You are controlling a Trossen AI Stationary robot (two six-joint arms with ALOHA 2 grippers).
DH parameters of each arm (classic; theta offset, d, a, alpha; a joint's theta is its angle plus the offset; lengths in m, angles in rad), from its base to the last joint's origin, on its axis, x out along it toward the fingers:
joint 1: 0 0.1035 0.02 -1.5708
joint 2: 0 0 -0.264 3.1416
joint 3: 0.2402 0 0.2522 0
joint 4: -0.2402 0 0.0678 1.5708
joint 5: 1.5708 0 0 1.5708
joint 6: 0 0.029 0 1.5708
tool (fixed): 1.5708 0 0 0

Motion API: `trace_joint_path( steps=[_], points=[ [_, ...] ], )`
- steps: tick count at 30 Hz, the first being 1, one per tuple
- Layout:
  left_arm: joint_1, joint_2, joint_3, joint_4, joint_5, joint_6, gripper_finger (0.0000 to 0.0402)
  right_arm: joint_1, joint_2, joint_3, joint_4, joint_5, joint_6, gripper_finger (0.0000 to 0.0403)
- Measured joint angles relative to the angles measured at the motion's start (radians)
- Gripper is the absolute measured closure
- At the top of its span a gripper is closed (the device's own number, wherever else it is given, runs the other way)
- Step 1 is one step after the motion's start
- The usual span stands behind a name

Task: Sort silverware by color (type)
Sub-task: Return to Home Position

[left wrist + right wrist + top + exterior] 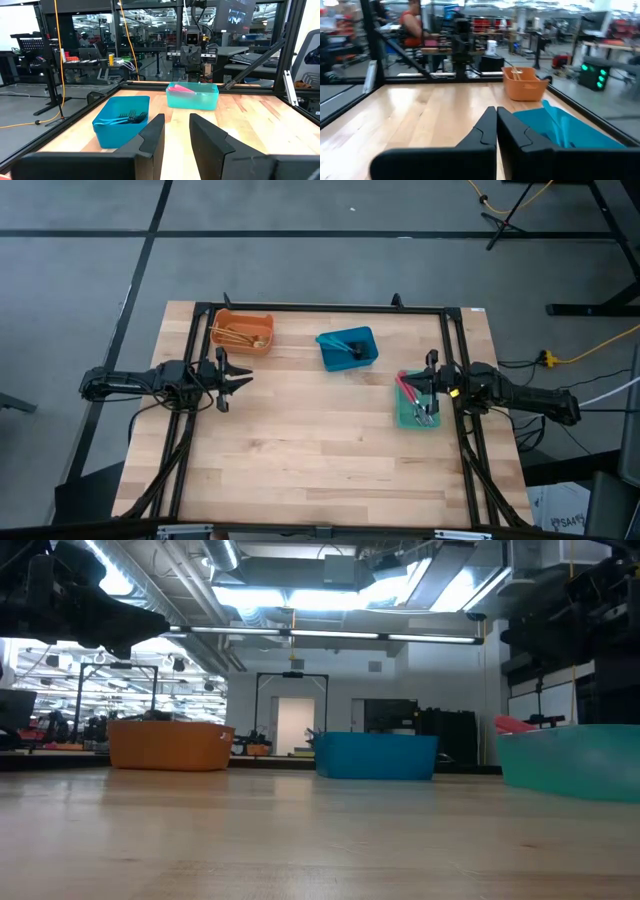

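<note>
The silverware lies in three bins. Gold pieces (236, 335) are in the orange bin (262, 346). Blue-handled forks (127, 118) are in the blue bin (330, 356). Red pieces (408, 386) and a few grey ones (424, 414) are in the green bin (404, 420). My left gripper (238, 376) is open, hovering near the table's left side, just nearer than the orange bin; its fingers (175, 134) hold nothing. My right gripper (430, 376) is shut and empty above the green bin's far left part, its fingers (496, 131) pointing at the table's left.
A black frame (320, 308) runs around the tabletop's edges. Bare wood spans the middle and near half of the table (320, 450). In the low view the orange (170, 745), blue (375, 755) and green (570, 762) bins stand in a row.
</note>
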Motion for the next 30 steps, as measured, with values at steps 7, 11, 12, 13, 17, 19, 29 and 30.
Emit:
trace_joint_path(
  steps=[7,11,12,13,17,19,29,30],
  points=[
    [0.000,0.000,0.000,0.000,0.000,0.000,0.0318,0.000,0.000,0.000,-0.007,0.039,0.030,0.0400],
    [0.000,0.000,0.000,0.000,0.000,0.000,0.0318,0.000,0.000,0.000,-0.006,0.029,0.051,0.0400],
    [0.000,0.000,0.000,0.000,0.000,0.000,0.0318,0.000,0.000,0.000,-0.006,0.028,0.071,0.0400],
    [0.000,0.000,0.000,0.000,0.000,0.000,0.0318,0.000,0.000,0.000,-0.006,0.027,0.088,0.0400],
    [0.000,0.000,0.000,0.000,0.000,0.000,0.0318,0.001,0.000,0.000,0.006,-0.038,0.110,0.0400],
    [0.000,0.000,0.000,0.000,0.000,0.000,0.0318,0.001,0.000,0.000,0.016,-0.092,0.113,0.0400],
    [0.000,0.000,0.000,0.000,0.000,0.000,0.0318,0.001,0.000,0.000,0.019,-0.117,0.144,0.0400],
    [0.000,0.000,0.000,0.000,0.000,0.000,0.0318,0.001,0.000,0.000,0.019,-0.112,0.151,0.0400]
  ],
)
